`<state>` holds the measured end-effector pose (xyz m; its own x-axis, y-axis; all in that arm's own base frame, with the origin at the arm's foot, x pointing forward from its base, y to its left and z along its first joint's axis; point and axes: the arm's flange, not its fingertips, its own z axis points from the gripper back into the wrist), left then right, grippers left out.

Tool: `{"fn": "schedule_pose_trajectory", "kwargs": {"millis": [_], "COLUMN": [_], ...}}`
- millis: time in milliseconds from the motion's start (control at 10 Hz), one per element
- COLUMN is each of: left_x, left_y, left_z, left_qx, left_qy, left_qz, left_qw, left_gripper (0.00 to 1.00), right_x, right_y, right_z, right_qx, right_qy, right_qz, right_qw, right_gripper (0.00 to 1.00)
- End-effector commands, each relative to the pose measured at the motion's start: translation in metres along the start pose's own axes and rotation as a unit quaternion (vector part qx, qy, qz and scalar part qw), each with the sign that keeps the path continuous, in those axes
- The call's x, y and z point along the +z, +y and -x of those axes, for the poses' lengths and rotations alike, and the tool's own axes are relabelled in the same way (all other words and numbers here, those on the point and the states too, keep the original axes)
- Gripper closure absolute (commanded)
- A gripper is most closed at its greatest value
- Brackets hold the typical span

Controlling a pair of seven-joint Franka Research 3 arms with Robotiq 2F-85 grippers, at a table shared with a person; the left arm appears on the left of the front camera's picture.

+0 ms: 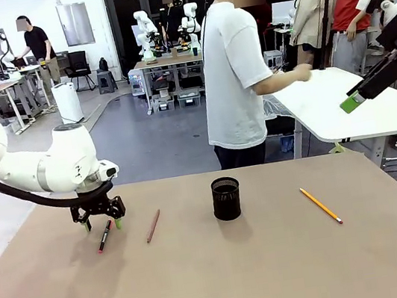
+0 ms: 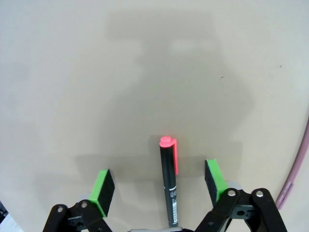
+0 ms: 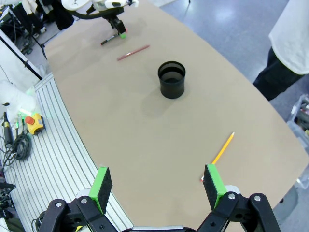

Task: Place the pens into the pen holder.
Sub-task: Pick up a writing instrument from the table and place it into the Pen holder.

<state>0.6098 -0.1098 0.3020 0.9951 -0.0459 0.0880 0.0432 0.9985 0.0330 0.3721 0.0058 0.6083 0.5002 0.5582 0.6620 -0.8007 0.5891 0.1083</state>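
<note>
Tan table (image 1: pixel 278 272) | left gripper (image 1: pixel 103 225) jaws spread astride dark pen (image 1: pixel 104 237), frame lower left, gripping nothing; right gripper (image 3: pixel 158 180) spread, empty | I fear the off-centre pen skews on closing.

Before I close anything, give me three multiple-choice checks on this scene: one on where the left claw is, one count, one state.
1. The left claw is:
A. high above the middle of the table
B. low, astride the dark pink-capped pen
C. at the far right edge

2. Pens lying outside the pen holder:
A. one
B. two
C. three

3. The left claw's jaws are:
A. shut on the pen
B. open, not touching it
C. shut on nothing

Answers:
1 B: the left wrist view shows the pen lying between its pads.
2 C: the dark pink-capped pen, the reddish-brown pen and the yellow pencil all lie on the table.
3 B: there is a gap on each side of the pen.
</note>
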Motion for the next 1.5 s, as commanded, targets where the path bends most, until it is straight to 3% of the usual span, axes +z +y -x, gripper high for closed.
{"fn": "schedule_pose_trajectory", "kwargs": {"millis": [0,300,400,1000,1200,1400], "left_x": [0.0,0.002,0.002,0.008,0.017,0.03], "left_y": [0.001,0.001,0.001,0.0,0.013,0.027], "left_z": [-0.004,-0.003,-0.002,0.002,0.005,0.011], "left_qx": [0.01,0.012,0.011,-0.002,-0.014,-0.048], "left_qy": [0.0,0.008,0.011,0.022,0.019,-0.028], "left_qz": [-0.001,0.001,0.002,0.031,0.143,0.247], "left_qw": [1.0,1.0,1.0,0.999,0.989,0.967], "left_gripper": [0.38,0.96,1.0,1.0,1.0,1.0], "right_x": [0.0,0.0,0.0,0.0,0.0,0.0], "right_y": [0.001,0.001,0.001,0.001,0.001,0.001], "right_z": [-0.002,-0.002,-0.002,-0.002,-0.002,-0.002], "right_qx": [-0.001,-0.001,-0.001,-0.001,-0.001,-0.001], "right_qy": [-0.008,-0.008,-0.008,-0.008,-0.008,-0.008], "right_qz": [-0.008,-0.008,-0.008,-0.008,-0.008,-0.008], "right_qw": [1.0,1.0,1.0,1.0,1.0,1.0], "right_gripper": [0.0,0.0,0.0,0.0,0.0,0.0]}}
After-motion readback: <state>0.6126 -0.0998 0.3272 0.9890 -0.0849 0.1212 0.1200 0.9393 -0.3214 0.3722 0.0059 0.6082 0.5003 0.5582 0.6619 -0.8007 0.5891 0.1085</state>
